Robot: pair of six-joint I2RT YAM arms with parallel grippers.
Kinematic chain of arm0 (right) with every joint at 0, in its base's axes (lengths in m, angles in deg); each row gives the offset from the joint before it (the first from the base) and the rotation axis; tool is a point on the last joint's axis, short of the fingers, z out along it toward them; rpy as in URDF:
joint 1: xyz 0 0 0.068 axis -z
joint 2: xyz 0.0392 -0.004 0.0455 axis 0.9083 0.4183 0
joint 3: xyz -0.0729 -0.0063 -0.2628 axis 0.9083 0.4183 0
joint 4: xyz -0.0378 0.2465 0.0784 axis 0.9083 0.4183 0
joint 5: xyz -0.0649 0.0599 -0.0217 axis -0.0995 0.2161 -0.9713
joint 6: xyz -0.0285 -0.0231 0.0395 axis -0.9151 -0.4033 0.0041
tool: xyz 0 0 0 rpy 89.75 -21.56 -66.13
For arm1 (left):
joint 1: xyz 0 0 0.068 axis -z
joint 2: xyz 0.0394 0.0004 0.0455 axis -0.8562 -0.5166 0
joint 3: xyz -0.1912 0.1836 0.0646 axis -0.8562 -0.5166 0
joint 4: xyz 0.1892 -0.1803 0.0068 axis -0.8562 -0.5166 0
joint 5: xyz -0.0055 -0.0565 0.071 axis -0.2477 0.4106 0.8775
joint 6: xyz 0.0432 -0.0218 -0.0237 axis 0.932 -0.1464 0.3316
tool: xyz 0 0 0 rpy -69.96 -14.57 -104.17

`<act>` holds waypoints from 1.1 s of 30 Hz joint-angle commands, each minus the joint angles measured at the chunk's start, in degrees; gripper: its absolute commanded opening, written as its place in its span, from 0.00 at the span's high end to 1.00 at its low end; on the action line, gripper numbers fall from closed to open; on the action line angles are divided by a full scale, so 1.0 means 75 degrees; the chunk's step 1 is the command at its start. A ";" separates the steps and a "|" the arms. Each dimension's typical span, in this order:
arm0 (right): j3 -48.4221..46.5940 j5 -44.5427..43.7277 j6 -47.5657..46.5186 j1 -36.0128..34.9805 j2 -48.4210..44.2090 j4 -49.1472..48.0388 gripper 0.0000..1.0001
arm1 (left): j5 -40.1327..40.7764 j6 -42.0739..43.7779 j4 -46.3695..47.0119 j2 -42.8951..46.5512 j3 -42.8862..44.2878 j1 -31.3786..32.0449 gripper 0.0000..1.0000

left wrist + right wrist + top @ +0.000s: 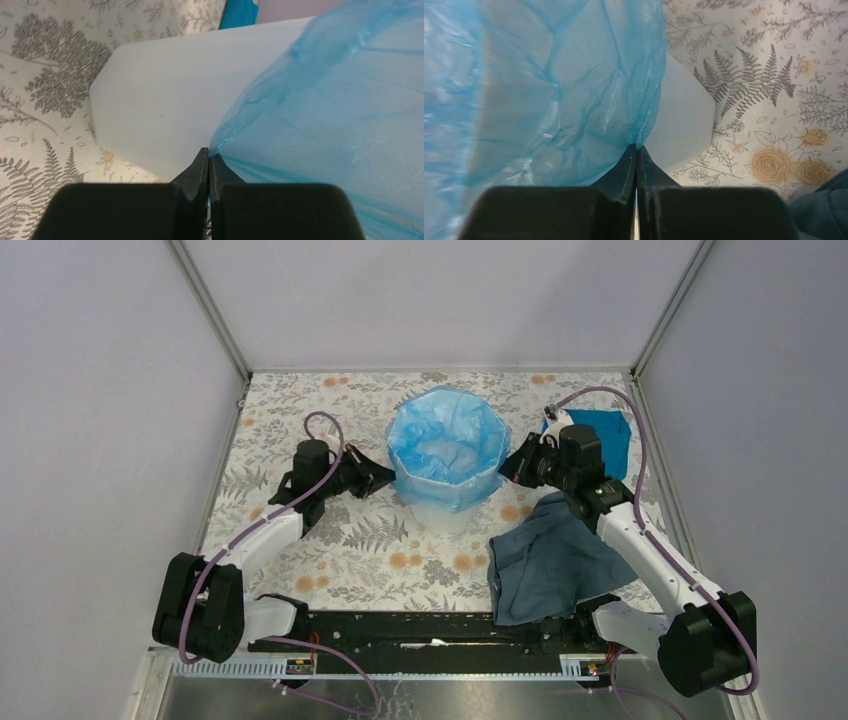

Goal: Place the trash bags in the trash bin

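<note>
Bag (445, 445) is in the bin (447, 518): blue film lines the inside, folds over the rim and hangs part-way down the outside all round. The bin's white lower wall and base show below the hem. Bin stands upright on the floral table (330, 550).

Left gripper (385, 478) is at the bin's left side, level with the hanging hem. Left wrist view: jaws pressed together, tips right against the bin wall, and the corner of the hem runs into the tips, so the film looks pinched.

Right gripper (508, 468) mirrors it on the bin's right side. Right wrist view: jaws closed flat on each other, the wrinkled film edge drops straight into the tips, bin wall just behind. Also looks like a pinch on the bag.

Around the bin:
- dark grey-blue cloth (550, 560) lies crumpled to the near right of the bin, close but apart from it; the right arm passes over it, and its edge shows in the corner of the right wrist view
- teal cloth (600, 435) lies flat right of the bin, beyond the right gripper, partly hidden by the wrist
- purple cables loop up from both wrists, clear of the bin

Both arms reach in from the near edge, one each side of the bin
</note>
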 commanded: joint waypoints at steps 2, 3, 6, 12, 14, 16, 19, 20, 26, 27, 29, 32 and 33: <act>0.0624 0.0234 0.0020 0.0022 0.0295 -0.0613 1.00 | 0.0546 0.0236 0.0523 -0.0079 -0.0478 0.0229 1.00; 0.0720 0.0293 0.0030 0.0020 0.0305 -0.0616 1.00 | 0.0647 0.0369 0.0326 -0.0024 -0.0482 0.0226 1.00; 0.0765 0.0449 -0.0028 0.0020 0.0319 -0.0587 1.00 | 0.0822 0.0697 -0.0169 0.0236 -0.0504 0.0229 1.00; 0.0429 -0.0301 -0.0652 0.0019 0.0276 0.0082 0.99 | 0.1266 0.1363 -0.1221 0.0856 -0.0369 0.0229 1.00; 0.0492 -0.0370 -0.0742 0.0021 0.0425 -0.0005 0.98 | 0.1334 0.1491 -0.1330 0.0920 -0.0402 0.0222 1.00; 0.0644 -0.0179 -0.0696 0.0014 0.0694 -0.0243 0.98 | 0.1182 0.1514 -0.1203 0.0738 -0.0518 0.0229 1.00; 0.0876 0.0056 -0.0540 0.0011 0.1052 -0.0537 0.96 | 0.0998 0.1489 -0.0702 0.0368 -0.0745 0.0262 1.00; 0.0911 0.0019 -0.0529 0.0009 0.1102 -0.0480 0.94 | 0.1052 0.1503 -0.0602 0.0315 -0.0821 0.0264 1.00; -0.0165 -0.1132 -0.1194 0.0008 0.0866 0.1456 0.60 | 0.0938 0.1737 -0.0450 0.0231 -0.0866 0.0276 1.00; -0.0507 -0.1525 -0.1361 0.0011 0.0763 0.2026 0.55 | 0.0884 0.1764 -0.0468 0.0239 -0.0848 0.0276 1.00; -0.1282 -0.2310 -0.1650 0.0011 0.0561 0.2972 0.43 | 0.0836 0.1817 -0.0544 0.0309 -0.0796 0.0276 1.00; -0.2486 -0.3115 -0.2106 0.0009 0.0366 0.3947 0.30 | 0.0831 0.1980 -0.0715 0.0429 -0.0683 0.0273 0.98; -0.2987 -0.3202 -0.2254 0.0008 0.0417 0.4167 0.27 | 0.0833 0.2056 -0.0771 0.0456 -0.0634 0.0276 0.96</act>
